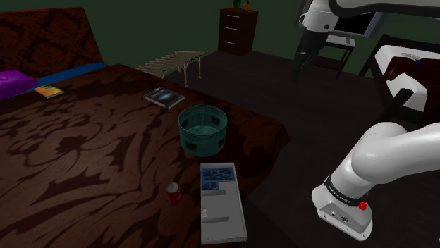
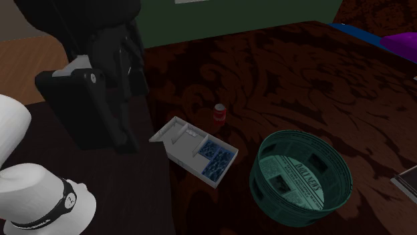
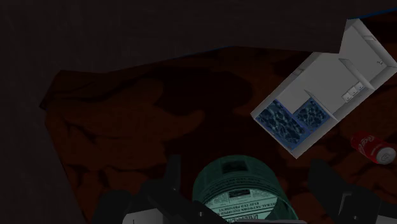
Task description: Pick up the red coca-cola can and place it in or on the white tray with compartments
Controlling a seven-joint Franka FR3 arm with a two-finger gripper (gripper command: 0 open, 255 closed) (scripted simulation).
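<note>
While my gripper (image 3: pixel 248 183) hangs high off to the side of the green basket (image 3: pixel 245 194), its two fingers stand well apart with nothing between them, so I judge that the task has not really begun. My hand is released and empty.

I see the red can (image 1: pixel 173 192) standing upright on the dark red patterned cover (image 1: pixel 84 155). It is just beside the white tray (image 1: pixel 224 215), on the shoulder view's left of it, with a narrow gap between the two. From my wrist the can (image 3: pixel 372 146) lies off to one side, beyond the tray (image 3: pixel 324 76) and away from the line of my fingers.

The tray's two end compartments hold something blue and patterned. Its other compartments look bare but for a small white item, so I take it there is room for the can.

Everything is left to do. I must move across, come down over the can, close on it, lift it, and set it in the tray.
</note>
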